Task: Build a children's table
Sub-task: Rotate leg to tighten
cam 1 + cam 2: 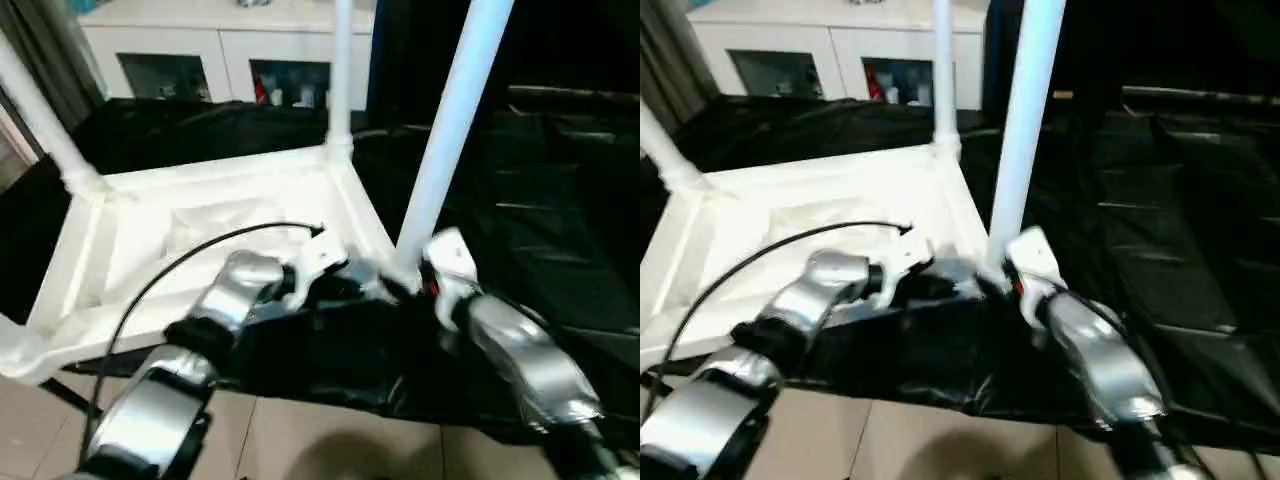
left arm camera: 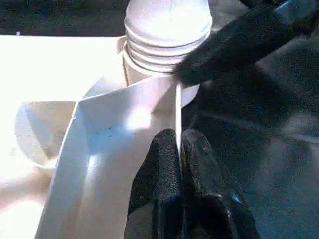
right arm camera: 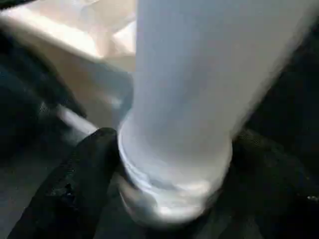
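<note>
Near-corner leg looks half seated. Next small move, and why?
Probably close the right pincer on the leg base and twist it further in. Its threaded rings sit exposed above the corner socket, and the right fingers straddle the base. The left pincer pinches the tabletop's rim wall, steadying it.

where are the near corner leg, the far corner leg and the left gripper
near corner leg (image 1: 452, 130), left eye view, middle of its white tube
far corner leg (image 1: 341, 70), left eye view, on the upright tube
left gripper (image 2: 179, 164), left wrist view, between its two black fingertips at the tabletop's thin wall
</note>
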`<state>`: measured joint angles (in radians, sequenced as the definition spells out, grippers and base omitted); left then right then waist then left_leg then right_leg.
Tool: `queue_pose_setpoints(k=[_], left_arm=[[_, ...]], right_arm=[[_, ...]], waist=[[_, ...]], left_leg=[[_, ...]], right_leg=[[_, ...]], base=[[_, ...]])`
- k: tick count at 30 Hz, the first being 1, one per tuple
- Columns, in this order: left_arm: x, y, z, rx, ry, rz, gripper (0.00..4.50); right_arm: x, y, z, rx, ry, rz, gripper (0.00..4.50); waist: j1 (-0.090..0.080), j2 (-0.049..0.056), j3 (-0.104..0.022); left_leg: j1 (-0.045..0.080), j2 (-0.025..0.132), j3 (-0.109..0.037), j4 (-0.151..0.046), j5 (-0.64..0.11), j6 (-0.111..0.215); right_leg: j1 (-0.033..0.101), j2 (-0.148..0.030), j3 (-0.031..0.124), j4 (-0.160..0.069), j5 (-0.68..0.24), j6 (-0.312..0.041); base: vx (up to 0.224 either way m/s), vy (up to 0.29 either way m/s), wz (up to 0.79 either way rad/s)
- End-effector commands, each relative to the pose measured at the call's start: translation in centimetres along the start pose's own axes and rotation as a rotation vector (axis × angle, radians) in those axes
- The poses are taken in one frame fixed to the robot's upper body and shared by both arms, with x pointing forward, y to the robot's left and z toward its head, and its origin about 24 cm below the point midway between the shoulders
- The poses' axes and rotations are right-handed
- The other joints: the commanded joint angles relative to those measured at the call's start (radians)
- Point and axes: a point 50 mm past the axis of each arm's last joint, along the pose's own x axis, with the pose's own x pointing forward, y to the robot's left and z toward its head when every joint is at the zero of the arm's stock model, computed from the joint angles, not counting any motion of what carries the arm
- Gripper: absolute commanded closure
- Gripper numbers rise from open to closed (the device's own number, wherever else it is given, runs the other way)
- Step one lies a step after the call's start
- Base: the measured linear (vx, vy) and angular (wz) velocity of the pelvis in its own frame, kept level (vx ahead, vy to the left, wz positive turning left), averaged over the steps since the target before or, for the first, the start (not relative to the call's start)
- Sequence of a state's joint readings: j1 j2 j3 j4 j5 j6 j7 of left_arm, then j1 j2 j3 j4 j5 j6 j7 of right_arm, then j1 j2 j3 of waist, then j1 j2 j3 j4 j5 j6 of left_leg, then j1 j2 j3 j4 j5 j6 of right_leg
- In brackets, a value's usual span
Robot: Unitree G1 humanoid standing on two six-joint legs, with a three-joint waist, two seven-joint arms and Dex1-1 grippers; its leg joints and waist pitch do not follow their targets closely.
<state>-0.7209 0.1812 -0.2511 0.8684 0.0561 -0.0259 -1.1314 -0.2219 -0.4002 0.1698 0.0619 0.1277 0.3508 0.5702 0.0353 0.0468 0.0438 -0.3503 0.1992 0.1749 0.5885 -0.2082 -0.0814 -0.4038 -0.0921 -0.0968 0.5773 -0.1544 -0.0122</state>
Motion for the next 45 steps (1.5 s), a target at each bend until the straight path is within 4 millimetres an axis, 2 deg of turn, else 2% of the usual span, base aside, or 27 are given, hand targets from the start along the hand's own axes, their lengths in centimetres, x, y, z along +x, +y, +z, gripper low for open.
queue_pose_setpoints(k=[1,7,10,11,14,20,24,27,28,29,30,31,32,33,35,36,38,42,43,45], left_arm=[[-0.3,-0.6,0.3,0.012,-0.06,-0.089,4.5],[-0.9,-0.8,0.0,0.011,-0.041,-0.135,4.5],[-1.0,-0.9,-0.1,0.01,-0.042,-0.136,4.5],[-1.1,-0.9,-0.1,0.009,-0.043,-0.141,4.5],[-1.1,-1.0,-0.1,0.008,-0.043,-0.144,4.5],[-1.1,-1.1,-0.3,0.006,-0.036,-0.149,4.5],[-1.2,-1.1,-0.4,0.002,-0.03,-0.144,4.5],[-0.5,-0.7,-0.5,-0.02,-0.011,-0.065,4.5],[-0.2,-0.5,-0.4,-0.022,-0.006,-0.029,4.5],[0.7,0.0,-0.2,-0.033,0.011,0.071,4.5],[0.7,0.0,-0.2,-0.034,0.013,0.079,4.5],[1.3,0.1,0.0,-0.041,0.015,0.119,4.5],[2.2,0.3,0.5,-0.067,0.008,0.169,4.5],[2.2,0.3,0.5,-0.067,0.008,0.169,4.5],[3.3,0.4,1.1,-0.095,0.009,0.226,4.5],[4.3,0.3,1.7,-0.108,0.005,0.255,4.5],[5.7,0.0,2.6,-0.12,-0.008,0.291,4.5],[6.8,-0.4,3.4,-0.114,-0.02,0.294,4.5],[6.9,-0.5,3.5,-0.111,-0.02,0.294,4.5],[6.9,-0.5,3.5,-0.101,-0.025,0.286,4.5]], right_arm=[[-0.3,0.5,0.6,-0.006,-0.016,0.072,0.73],[-0.4,0.5,0.7,0.01,-0.025,0.096,0.73],[-0.5,0.7,0.7,0.021,-0.027,0.118,0.73],[-0.5,0.8,0.7,0.028,-0.027,0.132,0.98],[-0.5,0.9,0.5,0.036,-0.024,0.139,1.12],[-0.4,1.2,0.2,0.043,-0.014,0.141,1.7],[-0.3,1.2,0.1,0.072,-0.028,0.123,1.74],[0.3,0.7,-0.2,0.128,-0.039,0.017,1.75],[0.6,0.6,-0.4,0.144,-0.041,-0.027,1.75],[1.5,0.4,-0.9,0.209,-0.039,-0.142,1.75],[1.5,0.4,-0.9,0.214,-0.038,-0.151,1.75],[2.0,0.2,-1.2,0.24,-0.029,-0.221,1.75],[2.7,0.0,-1.3,0.285,-0.024,-0.313,1.75],[2.7,0.0,-1.3,0.285,-0.024,-0.313,1.75],[3.6,0.0,-1.3,0.329,-0.02,-0.399,1.75],[4.2,0.2,-1.1,0.354,-0.022,-0.44,1.75],[5.1,0.5,-0.8,0.364,-0.016,-0.488,1.75],[6.2,1.1,-0.1,0.346,-0.023,-0.492,1.75],[6.4,1.2,0.1,0.343,-0.033,-0.489,1.75],[6.4,1.1,0.3,0.331,-0.045,-0.492,1.75]], waist=[[0.001,-0.016,-0.058],[0.002,-0.016,-0.057],[0.003,-0.016,-0.059],[0.004,-0.015,-0.06],[0.005,-0.014,-0.062],[0.005,-0.013,-0.061],[0.004,-0.014,-0.06],[0.003,-0.012,-0.061],[0.001,-0.016,-0.059],[-0.001,-0.014,-0.058],[-0.004,-0.013,-0.057],[-0.006,-0.016,-0.058],[-0.006,-0.013,-0.058],[-0.008,-0.013,-0.057],[-0.008,-0.016,-0.06],[-0.007,-0.012,-0.06],[-0.005,-0.013,-0.061],[-0.003,-0.009,-0.064],[-0.001,-0.005,-0.065],[-0.002,-0.009,-0.063]], left_leg=[[-0.008,0.023,-0.003,-0.067,-0.177,0.107],[-0.004,0.025,-0.004,-0.069,-0.188,0.087],[-0.007,0.025,-0.004,-0.068,-0.17,0.082],[-0.008,0.025,-0.005,-0.068,-0.161,0.086],[-0.008,0.025,-0.004,-0.065,-0.144,0.093],[-0.008,0.024,-0.004,-0.065,-0.148,0.089],[-0.007,0.024,-0.003,-0.066,-0.157,0.085],[-0.007,0.024,-0.004,-0.067,-0.158,0.075],[-0.007,0.023,-0.004,-0.067,-0.163,0.069],[-0.005,0.023,-0.004,-0.068,-0.17,0.062],[-0.004,0.021,-0.003,-0.068,-0.182,0.057],[-0.005,0.019,-0.005,-0.068,-0.183,0.045],[-0.006,0.019,-0.006,-0.068,-0.178,0.045],[-0.003,0.019,-0.004,-0.068,-0.182,0.043],[-0.004,0.016,-0.004,-0.067,-0.18,0.047],[-0.003,0.016,-0.005,-0.066,-0.172,0.046],[-0.005,0.016,-0.005,-0.066,-0.152,0.05],[-0.006,0.013,-0.004,-0.063,-0.139,0.067],[-0.005,0.013,-0.003,-0.062,-0.139,0.073],[-0.007,0.012,-0.003,-0.063,-0.145,0.081]], right_leg=[[0.062,-0.054,0.047,-0.074,-0.323,-0.192],[0.056,-0.054,0.046,-0.078,-0.358,-0.179],[0.06,-0.054,0.048,-0.072,-0.314,-0.19],[0.061,-0.054,0.048,-0.071,-0.302,-0.192],[0.061,-0.055,0.048,-0.068,-0.276,-0.199],[0.062,-0.054,0.047,-0.068,-0.28,-0.2],[0.061,-0.055,0.047,-0.071,-0.303,-0.193],[0.058,-0.054,0.046,-0.071,-0.308,-0.191],[0.058,-0.053,0.045,-0.072,-0.322,-0.187],[0.056,-0.053,0.045,-0.075,-0.339,-0.182],[0.051,-0.052,0.045,-0.078,-0.356,-0.178],[0.056,-0.052,0.043,-0.078,-0.37,-0.17],[0.057,-0.053,0.044,-0.078,-0.368,-0.165],[0.053,-0.054,0.044,-0.082,-0.373,-0.165],[0.056,-0.053,0.044,-0.081,-0.37,-0.162],[0.054,-0.053,0.044,-0.08,-0.359,-0.166],[0.057,-0.052,0.044,-0.078,-0.324,-0.173],[0.06,-0.051,0.044,-0.075,-0.275,-0.185],[0.059,-0.052,0.043,-0.075,-0.273,-0.185],[0.061,-0.051,0.042,-0.076,-0.28,-0.183]], base=[[0.0,0.0,0.0],[0.0,0.0,0.0],[0.0,0.0,0.0],[0.0,0.0,0.0],[0.0,0.0,0.0],[0.0,0.0,0.0],[0.0,0.0,0.0],[0.0,0.0,0.0],[0.0,0.0,0.0],[0.0,0.0,0.0],[0.0,0.0,0.0],[0.0,0.0,0.0],[0.0,0.0,0.0],[0.0,0.0,0.0],[0.0,0.0,0.0],[0.0,0.0,0.0],[0.0,0.0,0.0],[0.0,0.0,0.0],[0.0,0.0,0.0],[0.0,0.0,0.0]])
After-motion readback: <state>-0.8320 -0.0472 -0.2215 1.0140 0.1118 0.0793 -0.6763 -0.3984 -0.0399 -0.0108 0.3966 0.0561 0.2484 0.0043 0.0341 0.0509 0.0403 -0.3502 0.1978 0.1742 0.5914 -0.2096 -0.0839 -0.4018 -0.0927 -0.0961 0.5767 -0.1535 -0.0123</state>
